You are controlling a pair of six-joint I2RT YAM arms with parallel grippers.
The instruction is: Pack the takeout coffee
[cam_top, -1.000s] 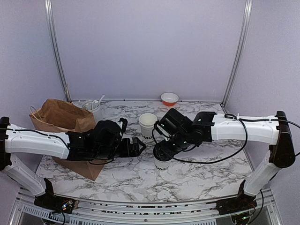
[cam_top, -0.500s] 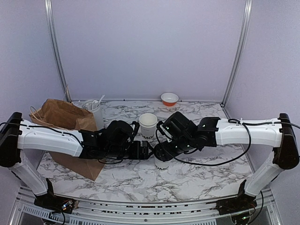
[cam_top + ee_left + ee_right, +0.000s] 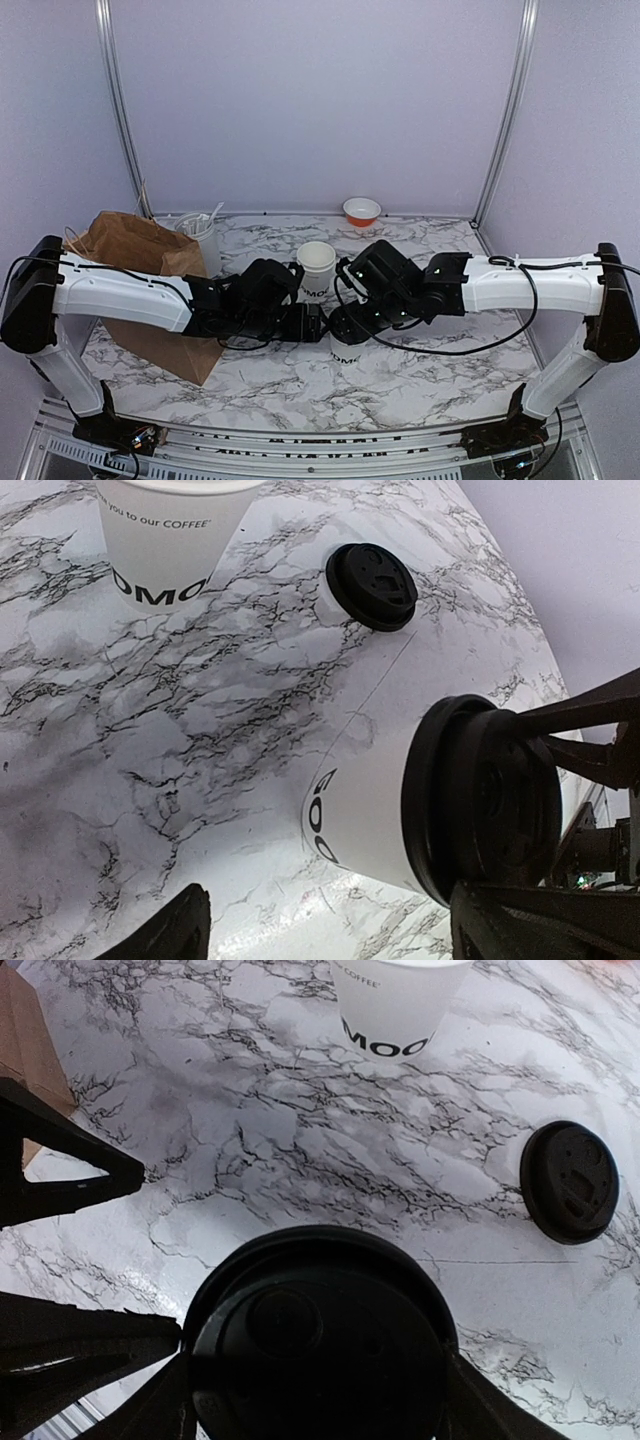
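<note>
— Marbled white tabletop [image 3: 440,375], lilac walls behind. Biggest thing on it?

— Crumpled brown paper bag [image 3: 130,245], far left. Just beside it, toward the back, tall grey-white canister [image 3: 203,238] of utensils.

— And the coffee?

— Near the middle. White tapered paper cup [image 3: 365,800] with dark lettering, upright, capped with a round black plastic lid [image 3: 480,800]. Behind it, apart, second white paper cup [image 3: 316,265] of the same print, uncapped.

— Grippers?

— Right gripper [image 3: 315,1360] down over the capped cup, fingers clamped on the lid's rim from both sides. Left gripper [image 3: 315,322] level with the same cup, on its left side, fingers spread wide, tips close by the cup's wall; touching or not, hard to tell.

— Smaller bits?

— Small orange-and-white bowl [image 3: 361,211] at the back edge, well apart from the rest. Loose round black plastic lid [image 3: 372,572] flat on the marble, near the uncapped cup, touching nothing.
</note>
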